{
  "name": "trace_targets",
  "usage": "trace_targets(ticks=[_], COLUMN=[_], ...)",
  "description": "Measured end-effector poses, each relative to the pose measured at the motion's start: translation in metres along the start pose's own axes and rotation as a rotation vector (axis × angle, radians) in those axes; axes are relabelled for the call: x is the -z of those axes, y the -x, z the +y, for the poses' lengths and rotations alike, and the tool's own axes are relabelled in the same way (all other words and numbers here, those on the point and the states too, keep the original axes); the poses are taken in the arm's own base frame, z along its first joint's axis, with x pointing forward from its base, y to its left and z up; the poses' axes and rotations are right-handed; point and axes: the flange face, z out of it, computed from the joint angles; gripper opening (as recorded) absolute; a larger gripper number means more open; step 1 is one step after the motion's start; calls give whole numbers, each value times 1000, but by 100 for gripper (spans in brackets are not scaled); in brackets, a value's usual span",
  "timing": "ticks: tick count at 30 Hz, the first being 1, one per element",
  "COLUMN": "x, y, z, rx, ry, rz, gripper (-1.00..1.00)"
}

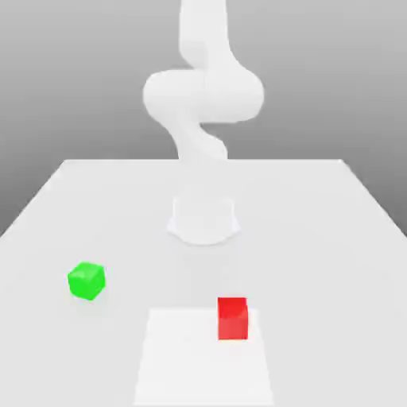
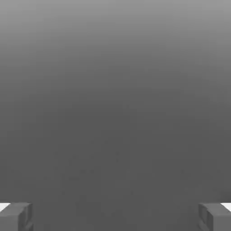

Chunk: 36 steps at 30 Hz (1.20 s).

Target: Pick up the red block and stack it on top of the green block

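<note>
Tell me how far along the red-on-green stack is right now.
Nothing is done yet. The red block sits on the table, well apart from the green block toward the exterior view's left. The gripper is open and empty, with nothing between its fingers. Grasping, lifting and stacking all remain.
</note>
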Motion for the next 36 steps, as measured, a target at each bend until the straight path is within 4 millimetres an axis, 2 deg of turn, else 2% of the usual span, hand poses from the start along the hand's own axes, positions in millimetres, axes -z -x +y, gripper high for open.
trace_targets(ticks=[4,9,13,17,19,24,25,32,36], x=[-100,-203,-269,-316,-332,-366,-371,-372,-350], y=[34,94,155,230,250,275,279,279,265], z=[17,59,110,177,196,221,225,225,210], rx=[5,9,12,15,14,15,15,15,15], ry=[107,239,351,477,503,511,511,511,511], rz=[-106,-237,-348,-474,-499,-508,-508,-507,-507], gripper=[0,0,0,0,0,0,-100,-100,-100])
